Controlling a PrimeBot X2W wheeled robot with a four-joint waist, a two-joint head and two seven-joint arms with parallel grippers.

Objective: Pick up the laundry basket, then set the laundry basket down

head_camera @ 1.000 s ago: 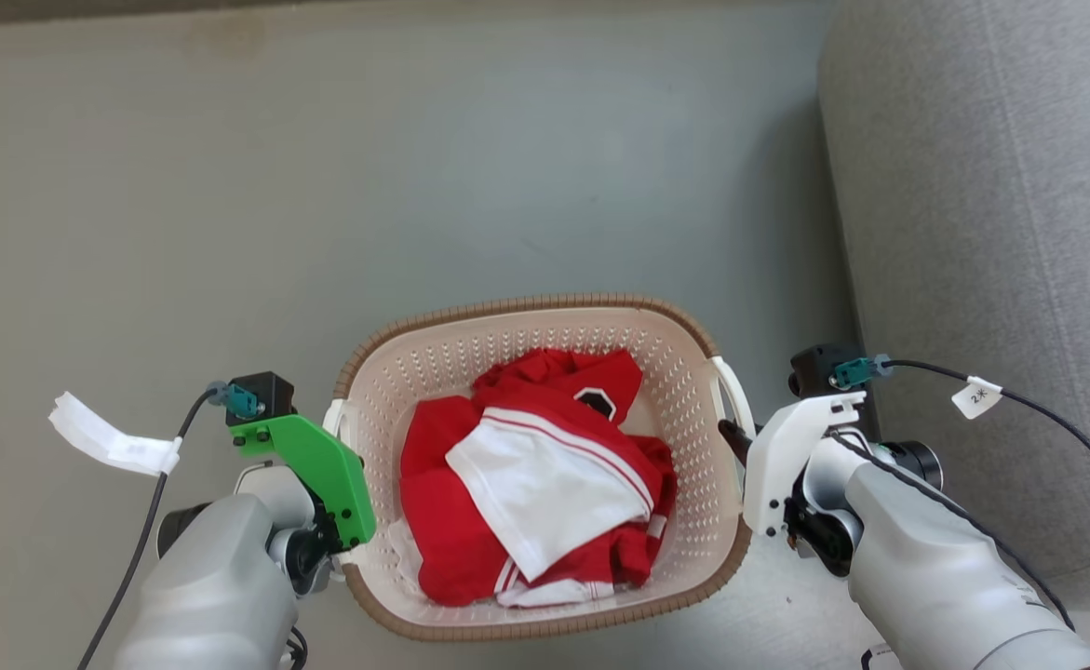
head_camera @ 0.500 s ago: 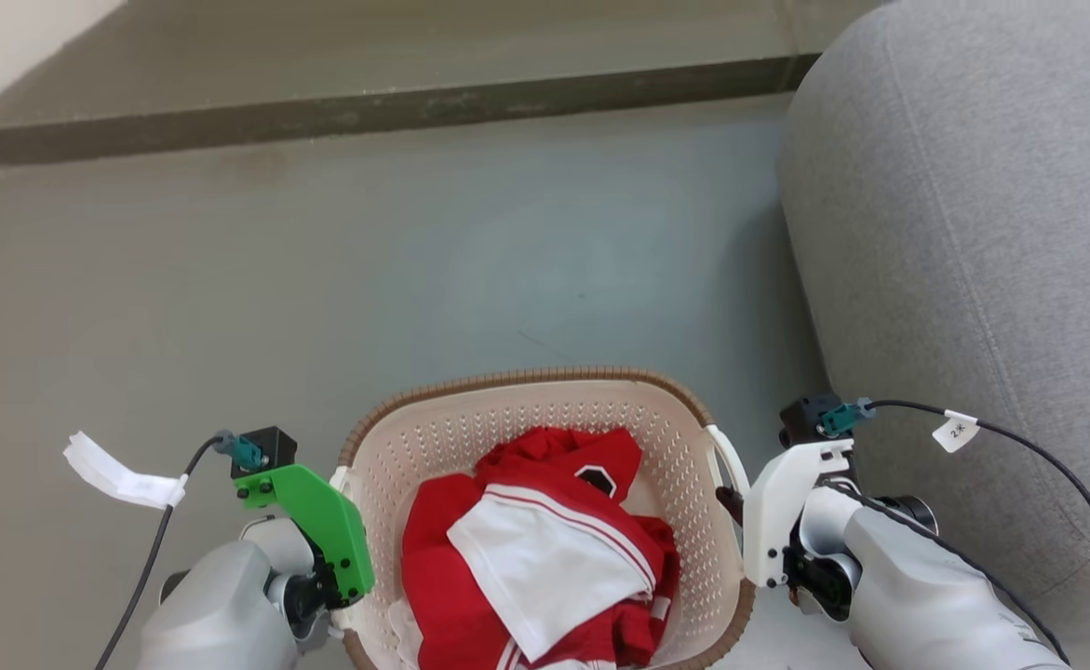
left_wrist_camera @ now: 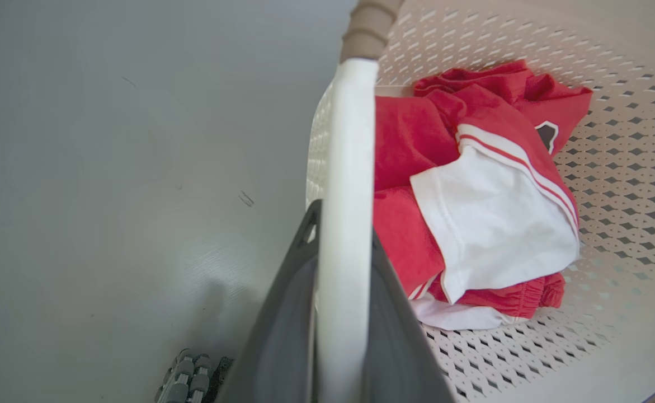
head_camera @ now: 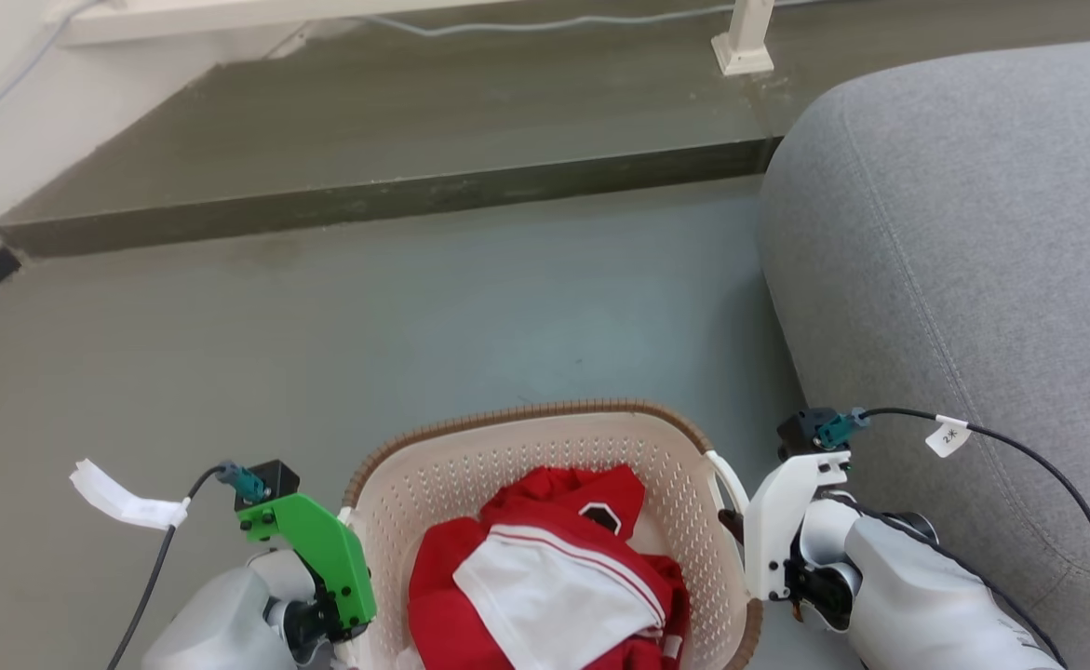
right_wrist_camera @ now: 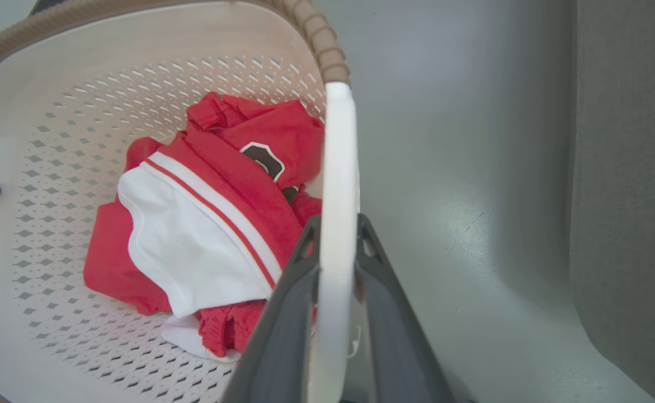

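In the head view, we see both arms entering from the bottom corners, pale forearms angled inward toward the middle. The left arm carries a green bracket [head_camera: 316, 549] at the wrist and the right arm a white bracket [head_camera: 777, 521]. Each wrist sits tight against one side of the laundry basket [head_camera: 470, 465].

In the left wrist view, the left tool [left_wrist_camera: 341, 224] rises from the bottom edge. Its two dark fingers [left_wrist_camera: 288, 313] are drawn close together, one on each face of the basket's white side handle [left_wrist_camera: 345, 140], pinching it. The handle runs up the middle of that frame to the brown rim [left_wrist_camera: 367, 25].

In the right wrist view, the right tool [right_wrist_camera: 335, 224] does the same. Its fingers [right_wrist_camera: 394, 336] are pressed against both faces of the other white handle [right_wrist_camera: 338, 157], which stands upright between them.

The basket sits at the bottom centre of the head view, between the two wrists, over the grey floor [head_camera: 414, 316]. Its lower part is cut off by the frame edge. A grey sofa [head_camera: 973, 233] fills the right side, near the basket's right handle. A dark step [head_camera: 368, 195] crosses the upper part of the frame. Crumpled red and white clothes [head_camera: 545, 586] lie inside the basket. We cannot tell whether the basket's base touches the floor.
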